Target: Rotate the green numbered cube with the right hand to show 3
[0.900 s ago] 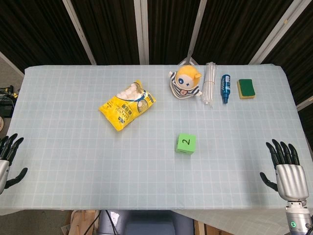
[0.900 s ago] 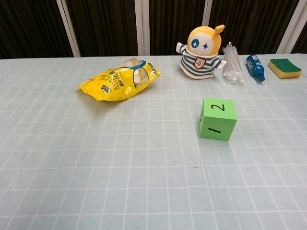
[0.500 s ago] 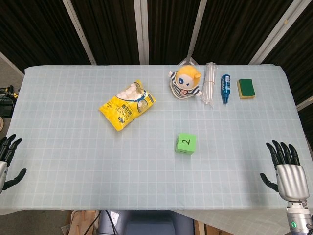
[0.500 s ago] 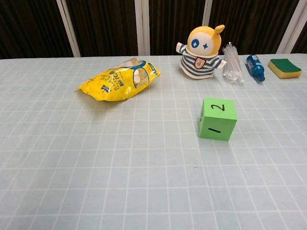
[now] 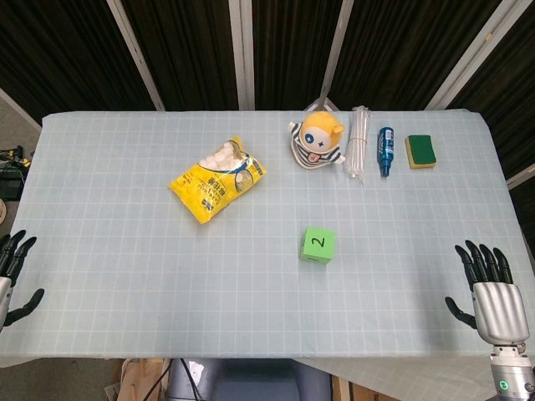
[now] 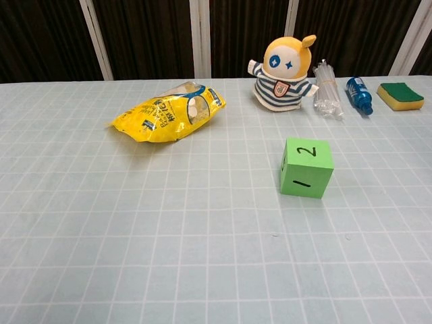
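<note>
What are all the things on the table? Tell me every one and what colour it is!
cube: one, green, table middle, 2 on top, 1 on the near side
snack bag: one, yellow, left of the cube, further back
plush toy: one, orange and white with striped shirt, back of table
clear sticks bundle: one, see-through, right of the toy
bottle: one, blue, lying right of the bundle
sponge: one, green and yellow, back right
table: one, pale blue checked cloth
left hand: black fingers, near left edge, holding nothing
right hand: silver with black fingers, near right edge, holding nothing
</note>
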### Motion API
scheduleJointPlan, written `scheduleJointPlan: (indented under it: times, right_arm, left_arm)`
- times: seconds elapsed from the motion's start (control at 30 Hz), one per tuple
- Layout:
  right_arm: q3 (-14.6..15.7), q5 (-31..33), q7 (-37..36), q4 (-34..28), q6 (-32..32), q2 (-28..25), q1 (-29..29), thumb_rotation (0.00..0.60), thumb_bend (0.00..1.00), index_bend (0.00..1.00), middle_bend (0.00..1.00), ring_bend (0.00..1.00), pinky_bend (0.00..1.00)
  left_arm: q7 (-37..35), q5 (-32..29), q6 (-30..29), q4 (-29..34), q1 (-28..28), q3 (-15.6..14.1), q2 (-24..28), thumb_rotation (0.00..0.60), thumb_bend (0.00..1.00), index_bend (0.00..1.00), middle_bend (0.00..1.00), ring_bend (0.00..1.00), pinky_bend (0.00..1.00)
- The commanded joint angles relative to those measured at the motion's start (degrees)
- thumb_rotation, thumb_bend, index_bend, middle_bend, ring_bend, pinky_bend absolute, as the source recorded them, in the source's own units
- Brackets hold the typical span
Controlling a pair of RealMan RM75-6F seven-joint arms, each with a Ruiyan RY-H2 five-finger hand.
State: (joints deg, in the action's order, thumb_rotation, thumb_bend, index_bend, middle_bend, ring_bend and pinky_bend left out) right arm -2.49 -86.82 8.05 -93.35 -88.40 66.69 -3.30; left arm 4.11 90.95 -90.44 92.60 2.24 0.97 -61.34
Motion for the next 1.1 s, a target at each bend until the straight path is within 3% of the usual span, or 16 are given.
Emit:
scheduleJointPlan:
  times: [0.03,0.23,0.33,0.5,0.7,0.9,1.0,1.1]
  right_arm:
    - [-0.01,-0.14,0.03,0.01,0.02,0.05,0.01,0.600,0.25,0.12,0.08,0.02,0.00]
    - [0.09,-1.02,-0.43,-0.62,0.47,0.37,-0.31,0.600,0.25,0.12,0.08,0.03,0.00]
    - [-0.15,-2.17,-1.58,-1.73,1.48,0.77,-1.44,0.600,0.25,0.13,0.10,0.12,0.03]
    - [-1.39,-3.03,1.48,-7.35,6.61,-0.47,-5.52,0.600,0.25,0.14,0.32,0.38,0.37]
    - [-5.10,1.06,15.08,-19.85,14.88,-2.04,-11.97,0.600,0.26,0.16,0.59,0.64,0.61]
    - [-8.28,12.97,29.58,-29.77,22.92,0.69,-19.18,0.600,0.56,0.25,0.85,0.86,0.73]
    - [-9.07,19.06,37.75,-31.91,23.55,3.92,-22.55,0.600,0.67,0.25,0.89,0.89,0.76]
    - [-9.63,27.07,47.55,-33.28,22.26,7.67,-26.43,0.600,0.70,0.25,0.89,0.89,0.76]
  left_arm:
    - [-0.02,-0.18,0.19,0.00,0.10,0.09,-0.04,0.600,0.36,0.06,0.00,0.00,0.00]
    - [-0.35,-0.62,0.19,0.08,-0.07,0.12,0.11,0.600,0.36,0.06,0.00,0.00,0.00]
    - [-0.84,-0.95,0.06,0.21,-0.17,0.27,0.24,0.600,0.36,0.06,0.00,0.00,0.00]
    - [-1.72,-1.99,0.23,0.38,-0.30,0.61,0.51,0.600,0.36,0.06,0.00,0.00,0.00]
    - [-2.96,-3.11,0.70,0.33,-0.22,1.05,0.92,0.600,0.36,0.06,0.00,0.00,0.00]
    - [-4.35,-4.22,1.74,0.33,0.03,1.33,1.47,0.600,0.36,0.06,0.01,0.00,0.00]
    - [-4.97,-4.78,2.20,0.30,0.14,1.50,1.71,0.600,0.36,0.06,0.01,0.00,0.00]
    - [-5.61,-5.14,2.77,0.28,0.32,1.57,1.96,0.600,0.36,0.06,0.01,0.00,0.00]
